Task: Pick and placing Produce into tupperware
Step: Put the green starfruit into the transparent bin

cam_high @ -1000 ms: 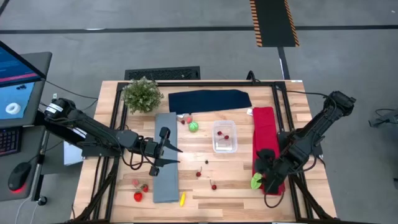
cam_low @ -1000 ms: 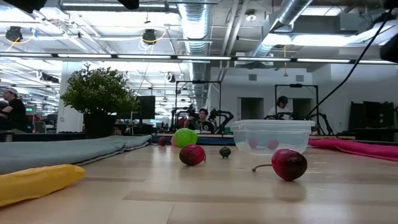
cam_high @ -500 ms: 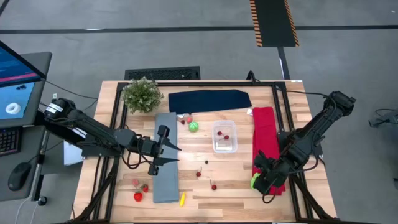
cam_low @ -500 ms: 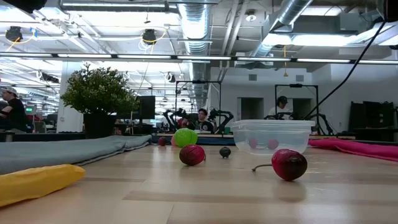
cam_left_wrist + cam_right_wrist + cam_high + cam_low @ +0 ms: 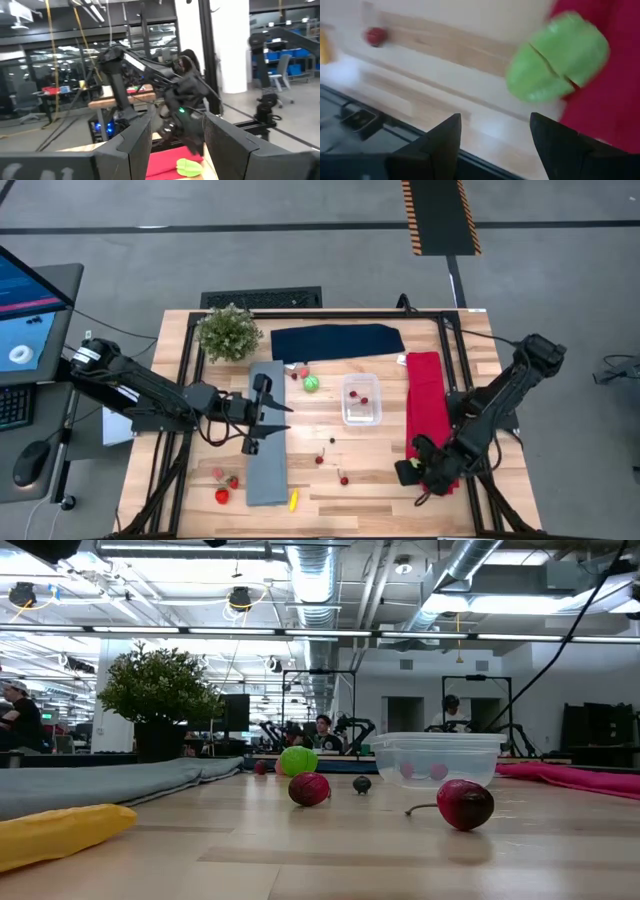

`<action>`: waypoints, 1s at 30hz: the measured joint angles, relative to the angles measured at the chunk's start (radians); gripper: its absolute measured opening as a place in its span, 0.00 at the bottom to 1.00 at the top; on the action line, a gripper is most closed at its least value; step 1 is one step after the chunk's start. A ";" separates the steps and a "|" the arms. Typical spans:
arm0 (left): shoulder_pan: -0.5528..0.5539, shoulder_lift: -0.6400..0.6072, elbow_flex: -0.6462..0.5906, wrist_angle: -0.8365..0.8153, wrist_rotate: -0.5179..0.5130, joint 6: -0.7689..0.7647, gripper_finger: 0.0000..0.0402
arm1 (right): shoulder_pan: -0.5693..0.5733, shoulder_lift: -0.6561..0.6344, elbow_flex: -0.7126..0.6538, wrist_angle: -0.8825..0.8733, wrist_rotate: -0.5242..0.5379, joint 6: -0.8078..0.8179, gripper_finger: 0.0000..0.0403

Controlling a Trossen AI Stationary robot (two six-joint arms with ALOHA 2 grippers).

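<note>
The right gripper [image 5: 410, 472] hovers open-jawed over the lime-green piece [image 5: 557, 57] at the red cloth's [image 5: 425, 395] edge. It looks ready to descend and clamp, then carry it to the tupperware [image 5: 361, 399]. The left gripper [image 5: 262, 421] waits open above the grey cloth [image 5: 266, 450].

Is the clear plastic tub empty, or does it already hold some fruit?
Not empty. The tub holds small red pieces, visible from above and as pinkish shapes through its wall in the low view.

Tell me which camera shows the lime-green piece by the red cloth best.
The right wrist view: the lime-green piece shows large in it, half on the red cloth. The left wrist view shows it small; the high view hides it under the right gripper; the low view misses it.
</note>
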 joint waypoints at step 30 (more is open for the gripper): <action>-0.001 -0.022 0.000 -0.306 0.082 -0.086 0.42 | -0.163 0.063 0.144 -0.164 0.110 0.226 0.64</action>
